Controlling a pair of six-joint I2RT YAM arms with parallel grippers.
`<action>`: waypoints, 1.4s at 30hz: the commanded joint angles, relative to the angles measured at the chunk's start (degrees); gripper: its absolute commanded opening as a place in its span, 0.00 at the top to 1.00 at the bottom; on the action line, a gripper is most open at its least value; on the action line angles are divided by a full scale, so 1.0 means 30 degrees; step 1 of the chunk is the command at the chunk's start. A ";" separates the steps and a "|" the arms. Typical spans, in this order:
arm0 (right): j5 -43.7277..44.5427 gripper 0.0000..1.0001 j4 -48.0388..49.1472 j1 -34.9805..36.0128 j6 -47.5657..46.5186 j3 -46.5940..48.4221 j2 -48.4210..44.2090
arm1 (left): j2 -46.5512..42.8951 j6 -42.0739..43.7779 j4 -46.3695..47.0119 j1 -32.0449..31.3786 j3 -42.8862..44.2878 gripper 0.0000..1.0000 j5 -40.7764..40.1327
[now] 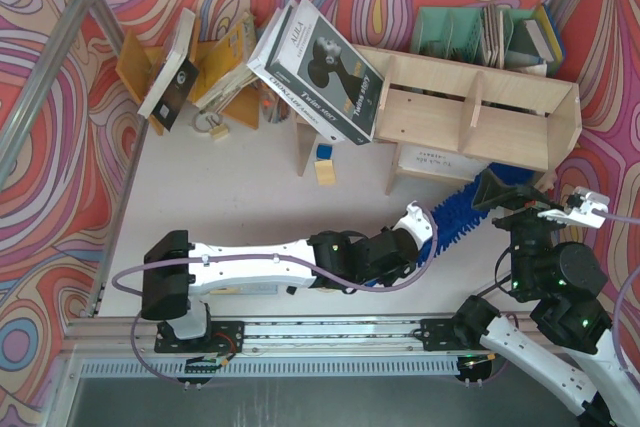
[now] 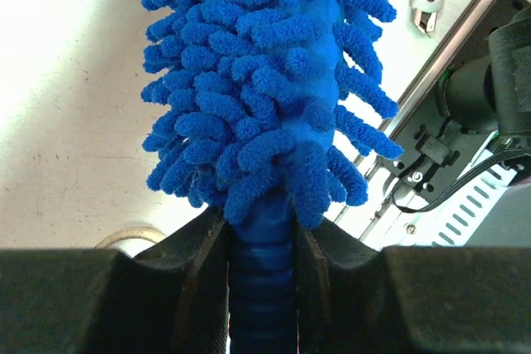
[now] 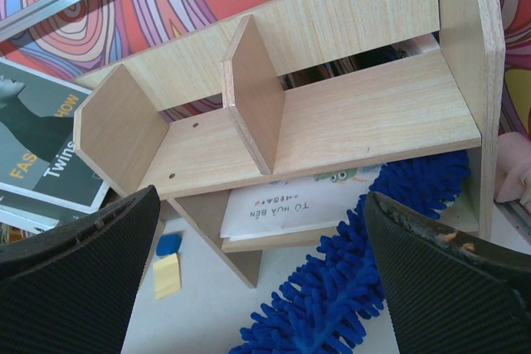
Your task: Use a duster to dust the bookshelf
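The pale plywood bookshelf [image 1: 470, 112] stands at the back right, its compartments open toward me; it fills the right wrist view [image 3: 332, 113]. My left gripper [image 1: 418, 230] is shut on the dark blue handle [image 2: 264, 288] of the blue fluffy duster [image 1: 458, 215]. The duster [image 2: 265, 80] points up-right, and its tip reaches into the shelf's lower tier [image 3: 390, 238]. My right gripper [image 1: 512, 195] is open and empty, hovering just right of the duster in front of the shelf.
Large books [image 1: 320, 72] lean against the bookshelf's left end. An orange-yellow book rack [image 1: 215, 67] stands at the back left, a green file organizer [image 1: 480, 35] behind the shelf. A booklet [image 3: 290, 205] lies on the lower tier. Small yellow and blue blocks [image 3: 168, 264] lie on the table.
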 commanded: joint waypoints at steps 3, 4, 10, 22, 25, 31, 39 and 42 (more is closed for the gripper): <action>0.0150 0.01 0.0051 0.0042 0.0128 0.0364 0.0133 | -0.0135 0.0423 -0.0021 -0.0098 -0.0132 1.00 0.0041; 0.0130 0.01 0.0107 0.0042 0.0113 0.0357 0.0176 | -0.0337 0.0441 -0.0006 -0.0112 -0.0155 1.00 -0.0205; 0.0048 0.01 0.0410 0.0042 -0.0084 0.0300 0.0459 | -0.2527 0.0007 0.0317 -0.0099 -0.1161 1.00 -0.1413; -0.0129 0.01 0.0998 0.0042 -0.0239 0.0029 0.0824 | -0.5700 -0.2795 -0.0542 0.0047 -0.3953 1.00 -0.6707; -0.0186 0.01 0.1036 0.0034 -0.0255 0.0012 0.0875 | -0.5880 -0.3733 -0.0448 0.0032 -0.4300 1.00 -0.7678; -0.0165 0.01 0.0862 0.0042 -0.0211 -0.0009 0.0764 | -0.6148 -0.5414 -0.0542 0.0049 -0.5003 1.00 -0.9117; -0.0093 0.01 0.0794 0.0027 -0.0155 -0.0118 0.0523 | -0.4906 -0.6610 -0.1028 0.0044 -0.4091 1.00 -0.8478; -0.0100 0.01 0.0758 0.0042 -0.0069 -0.0161 0.0522 | -0.3605 -0.6235 -0.1225 0.0049 -0.3072 1.00 -0.7930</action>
